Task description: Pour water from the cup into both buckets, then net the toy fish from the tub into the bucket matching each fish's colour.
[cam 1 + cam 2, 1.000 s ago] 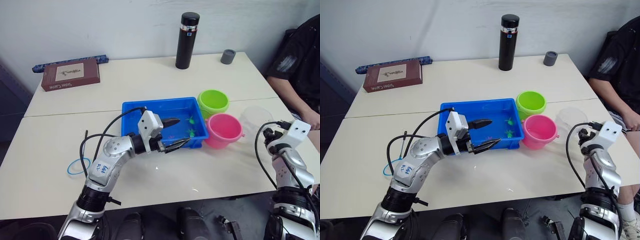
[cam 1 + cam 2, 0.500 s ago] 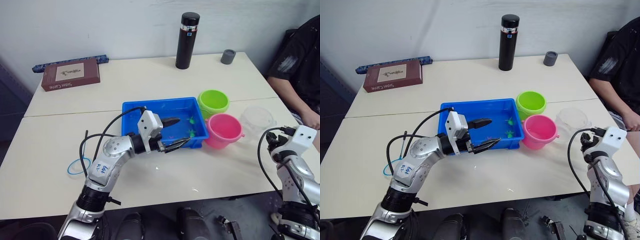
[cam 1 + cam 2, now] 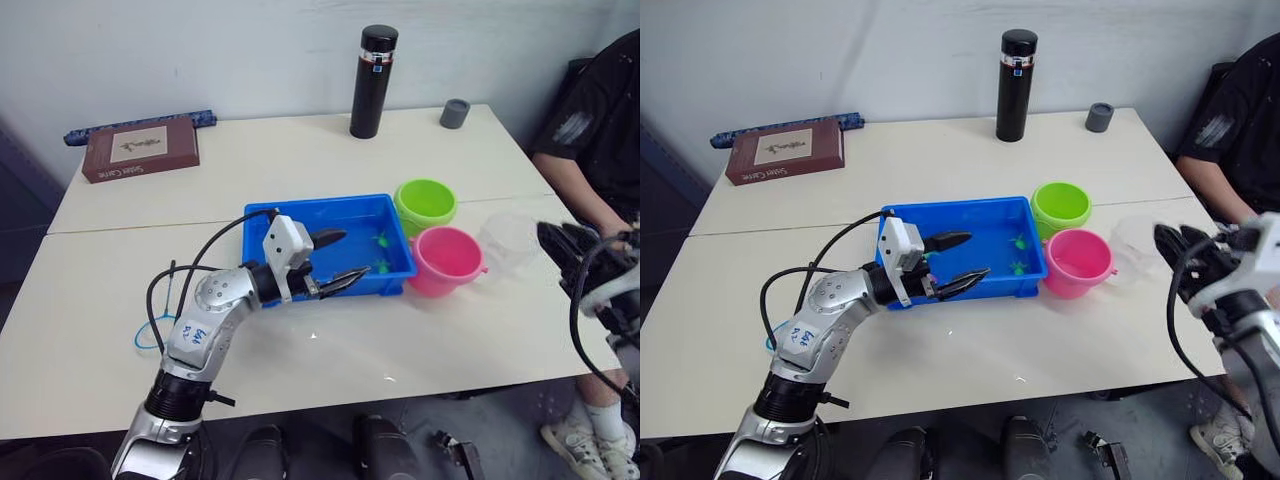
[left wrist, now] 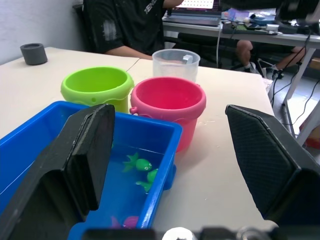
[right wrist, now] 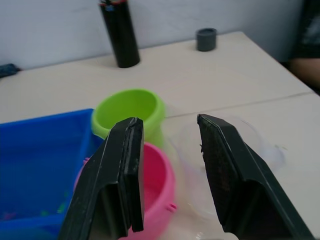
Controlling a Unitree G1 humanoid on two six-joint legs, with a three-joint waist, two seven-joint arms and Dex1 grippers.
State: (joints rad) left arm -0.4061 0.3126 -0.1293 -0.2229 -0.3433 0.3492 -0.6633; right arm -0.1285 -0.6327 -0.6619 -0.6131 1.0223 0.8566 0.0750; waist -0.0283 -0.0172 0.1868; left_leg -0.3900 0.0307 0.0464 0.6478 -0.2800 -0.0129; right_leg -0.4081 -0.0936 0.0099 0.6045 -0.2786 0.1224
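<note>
The blue tub [image 3: 300, 212] sits mid-table with water and small green toy fish [image 3: 382, 241] at its right end; a pink fish [image 4: 125, 221] lies nearer the front wall. My left gripper [image 3: 352, 254] is open and hovers over the tub's front right part, holding nothing. To the tub's right stand the lime green bucket [image 3: 426, 203] and, nearer me, the pink bucket [image 3: 447, 258]. The clear cup [image 3: 505, 240] stands right of the pink bucket. My right gripper [image 3: 1175, 250] is open just right of the cup, fingers pointing at it without touching.
A tall black flask [image 3: 373, 80] and a small grey cup [image 3: 455, 113] stand at the back. A brown book [image 3: 141, 148] lies back left, and a blue loop [image 3: 150, 335] near my left arm. A person [image 3: 600, 130] sits at the table's right side.
My right arm has lifted and swung so its open fingers now point at the cup. The left gripper has drawn back slightly to the left over the tub.
</note>
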